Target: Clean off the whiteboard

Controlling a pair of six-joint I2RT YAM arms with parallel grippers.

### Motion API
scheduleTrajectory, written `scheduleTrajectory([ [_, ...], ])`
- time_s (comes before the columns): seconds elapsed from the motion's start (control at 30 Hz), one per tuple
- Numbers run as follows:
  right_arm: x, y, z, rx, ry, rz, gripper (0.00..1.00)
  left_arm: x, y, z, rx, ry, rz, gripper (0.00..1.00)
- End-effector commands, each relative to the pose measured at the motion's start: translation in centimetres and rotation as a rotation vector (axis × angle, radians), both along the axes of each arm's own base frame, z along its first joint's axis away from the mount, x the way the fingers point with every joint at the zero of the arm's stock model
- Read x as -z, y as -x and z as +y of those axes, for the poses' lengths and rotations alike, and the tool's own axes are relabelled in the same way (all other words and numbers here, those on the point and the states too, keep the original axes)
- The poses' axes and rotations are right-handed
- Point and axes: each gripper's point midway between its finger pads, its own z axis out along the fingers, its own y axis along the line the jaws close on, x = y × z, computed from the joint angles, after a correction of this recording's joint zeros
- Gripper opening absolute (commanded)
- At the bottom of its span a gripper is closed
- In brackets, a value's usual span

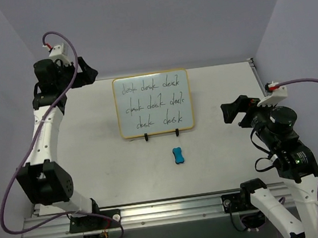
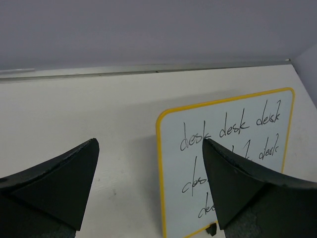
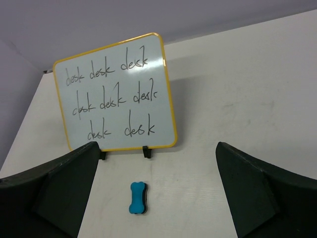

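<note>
Your left jaws gape wide near the far-left corner of the worktop (image 1: 233, 162), just left of the one whiteboard (image 1: 153, 103). It stands centred toward the far edge, long side left-right, bearing eight words. One eraser (image 1: 178, 155) lies before it, long axis near-far. Your right jaws, also wide, are nearer.

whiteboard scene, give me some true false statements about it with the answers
1. The whiteboard bears three rows of black handwriting. True.
2. The blue eraser lies behind the whiteboard. False: it lies on the table in front of it.
3. The right gripper holds the blue eraser. False: it is open and empty, apart from the eraser.
4. The left gripper is open. True.
</note>
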Motion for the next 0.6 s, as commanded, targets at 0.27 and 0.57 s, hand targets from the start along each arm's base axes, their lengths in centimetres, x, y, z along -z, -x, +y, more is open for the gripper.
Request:
scheduleTrajectory([
  [0.27,0.2,1.9,1.8,-0.131,0.003,-0.013,1.00,4.6,-5.8,-5.6,0.605,0.329,0.042,0.94],
  [0.57,1.4,2.8,2.4,-0.185,0.023,0.038,1.00,10.0,-6.4,-10.7,0.810,0.442,0.167,0.98],
])
